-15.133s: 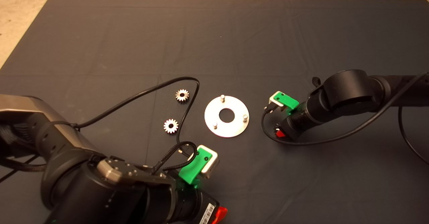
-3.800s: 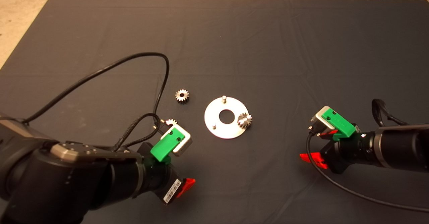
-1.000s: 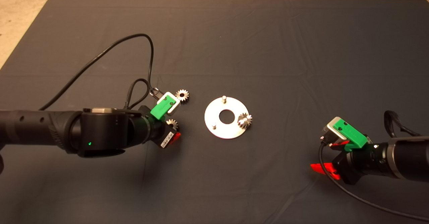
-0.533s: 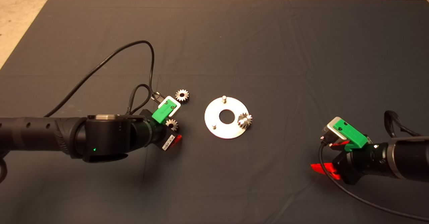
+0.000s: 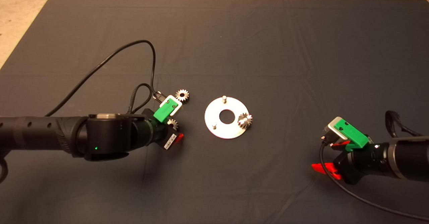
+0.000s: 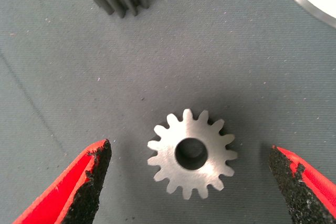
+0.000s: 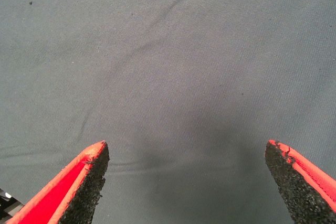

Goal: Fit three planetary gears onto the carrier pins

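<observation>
Between left hand (image 6: 190, 182) spread pads | toothed shiny steel gear (image 6: 191, 153) | flat, ungripped

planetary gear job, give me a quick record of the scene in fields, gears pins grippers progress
mounted gear: one gear sits on a pin of the round plate
loose gears: two on the mat, one between the left fingers, the other beside it
bare pins: two, and
left gripper: open, straddling the loose gear, not touching
right gripper: open, over bare mat, away from the plate
progress: one of three installed
</observation>
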{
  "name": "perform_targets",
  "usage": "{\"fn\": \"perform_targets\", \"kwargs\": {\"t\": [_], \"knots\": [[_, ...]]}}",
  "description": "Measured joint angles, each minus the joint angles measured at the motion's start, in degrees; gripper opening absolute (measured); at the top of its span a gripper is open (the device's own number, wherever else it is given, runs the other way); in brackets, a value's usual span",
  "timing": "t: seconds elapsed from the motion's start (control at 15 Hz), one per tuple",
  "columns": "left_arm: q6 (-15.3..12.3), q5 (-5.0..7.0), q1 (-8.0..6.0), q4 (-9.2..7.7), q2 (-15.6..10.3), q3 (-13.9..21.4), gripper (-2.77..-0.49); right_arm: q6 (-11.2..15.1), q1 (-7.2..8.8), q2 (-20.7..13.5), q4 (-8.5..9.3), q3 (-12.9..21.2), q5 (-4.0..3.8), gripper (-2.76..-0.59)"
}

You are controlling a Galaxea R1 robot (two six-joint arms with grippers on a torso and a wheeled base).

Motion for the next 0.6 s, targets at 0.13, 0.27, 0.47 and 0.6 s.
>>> {"fn": "perform_targets", "kwargs": {"t": [0.13,0.27,0.47,0.6], "knots": [[0.02,-1.51,0.03,0.0,-0.02,-0.33,-1.25,0.0,0.0,0.0,0.0,0.0,-0.02,-1.15],[0.0,-1.6,0.04,0.02,-0.16,-0.51,-1.28,0.0,0.0,0.0,0.0,0.0,-0.02,-1.15],[0.0,-1.97,0.06,0.02,-0.13,-1.04,-1.44,-0.02,0.0,-0.02,0.0,0.0,0.0,-1.15],[0.0,-3.07,0.43,0.3,-0.16,-1.97,-1.44,-0.09,0.0,-0.54,0.0,0.0,0.05,-1.15]]}}
